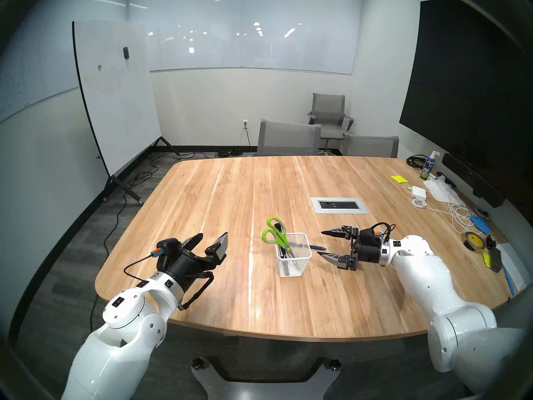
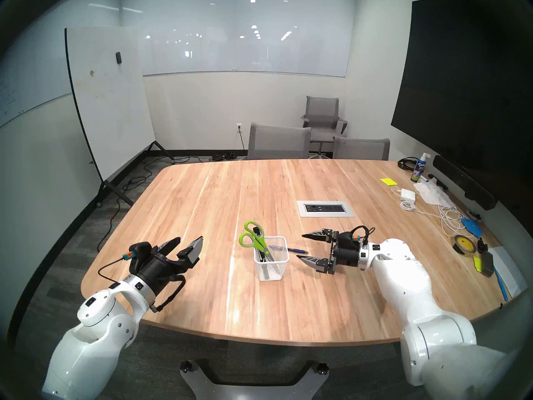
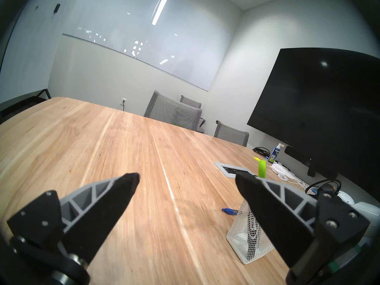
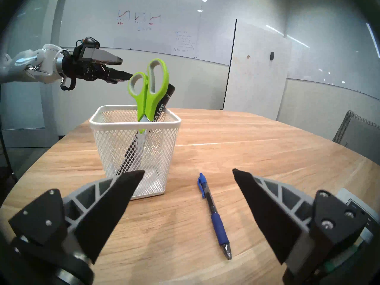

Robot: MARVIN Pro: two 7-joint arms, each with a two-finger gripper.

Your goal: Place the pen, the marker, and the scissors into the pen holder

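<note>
Scissors (image 1: pixel 275 236) and marker (image 1: pixel 279 243) lean blades-down in the pen holder (image 1: pixel 294 255) at table centre; the pen (image 1: pixel 317 247) lies at its 3 o'clock, so the right gripper (image 1: pixel 324 243) faces it, spread wide and empty. Right wrist: pen flat between the fingertips. Left wrist: left gripper (image 3: pixel 187 179) wide, empty, parked clear.
</note>
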